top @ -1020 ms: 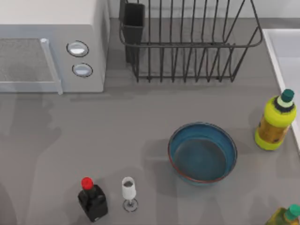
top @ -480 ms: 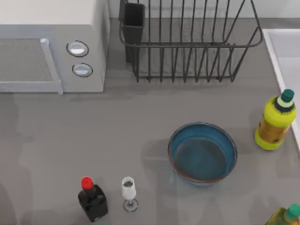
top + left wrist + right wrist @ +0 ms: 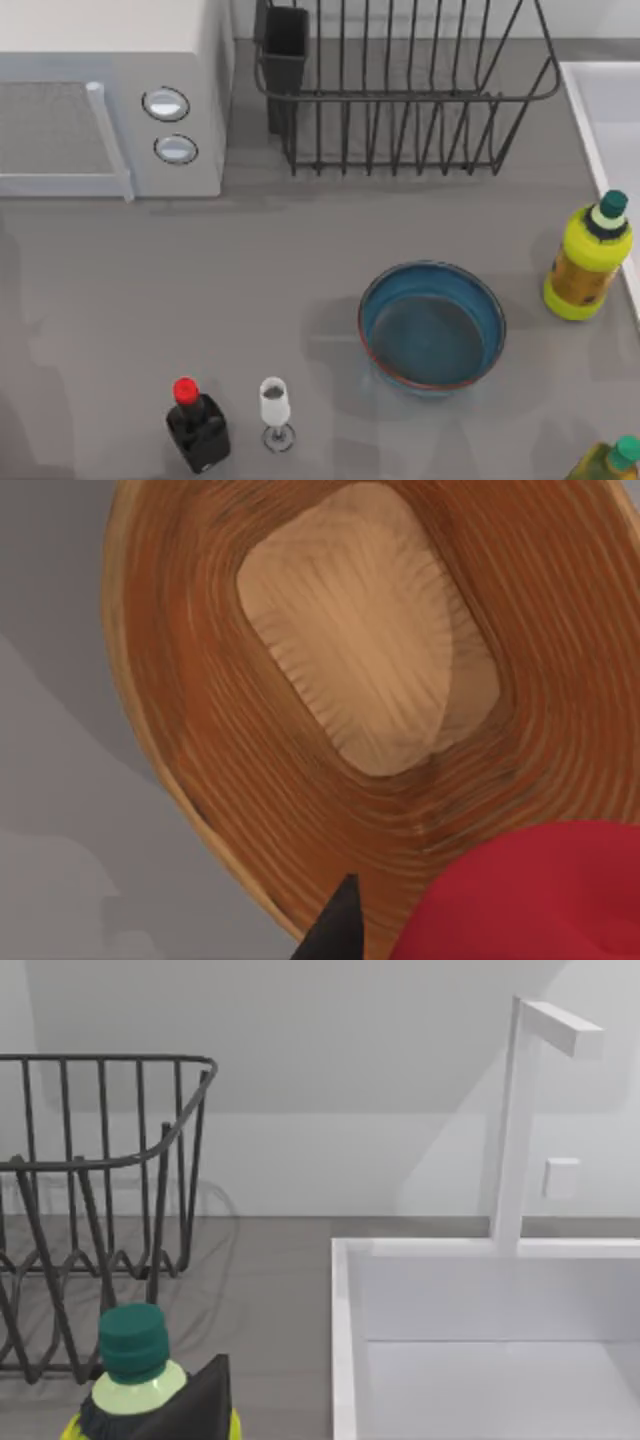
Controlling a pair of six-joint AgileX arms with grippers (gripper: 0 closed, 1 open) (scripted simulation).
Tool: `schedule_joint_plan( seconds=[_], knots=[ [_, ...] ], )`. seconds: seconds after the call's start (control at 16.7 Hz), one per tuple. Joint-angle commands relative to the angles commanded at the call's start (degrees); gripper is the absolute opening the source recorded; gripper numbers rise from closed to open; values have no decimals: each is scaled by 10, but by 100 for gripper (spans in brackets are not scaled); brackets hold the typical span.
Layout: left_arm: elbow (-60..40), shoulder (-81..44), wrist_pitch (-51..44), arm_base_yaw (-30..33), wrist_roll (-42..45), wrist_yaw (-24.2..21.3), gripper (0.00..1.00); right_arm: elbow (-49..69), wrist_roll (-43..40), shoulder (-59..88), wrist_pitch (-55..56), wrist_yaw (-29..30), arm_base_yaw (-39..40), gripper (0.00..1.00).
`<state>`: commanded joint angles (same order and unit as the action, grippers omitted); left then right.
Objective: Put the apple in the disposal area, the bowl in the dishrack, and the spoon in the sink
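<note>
apple (image 3: pixel 530 895) cut by frame edge | sink (image 3: pixel 600 100) cropped | spoon possibly hidden

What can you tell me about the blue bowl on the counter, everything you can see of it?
The bowl is wide and round, blue outside with a thin reddish-orange rim and a dark teal inside. It looks smooth and matte, holds nothing, and sits upright on the grey counter, right of centre in the top view. It lies in front of the dishrack and left of the yellow bottle, touching neither. No end effector is on it.
</note>
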<state>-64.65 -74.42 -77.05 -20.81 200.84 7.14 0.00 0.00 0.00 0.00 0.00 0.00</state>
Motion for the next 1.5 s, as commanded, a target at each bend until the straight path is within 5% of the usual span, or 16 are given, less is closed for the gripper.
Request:
schedule_joint_plan(
  seconds=[0.48, 0.9, 1.2, 1.5],
  knots=[
    [9, -3, 10, 1, 9, 0, 0, 0, 0, 0, 0, 0, 0, 100],
    [130, -19, 156, -19, 23, 0, 0, 0, 0, 0, 0, 0, 0, 100],
    [143, -22, 169, -21, 27, 0, 0, 0, 0, 0, 0, 0, 0, 100],
    [143, -22, 169, -21, 27, 0, 38, 0, 0, 0, 0, 0, 0, 100]
  ],
)
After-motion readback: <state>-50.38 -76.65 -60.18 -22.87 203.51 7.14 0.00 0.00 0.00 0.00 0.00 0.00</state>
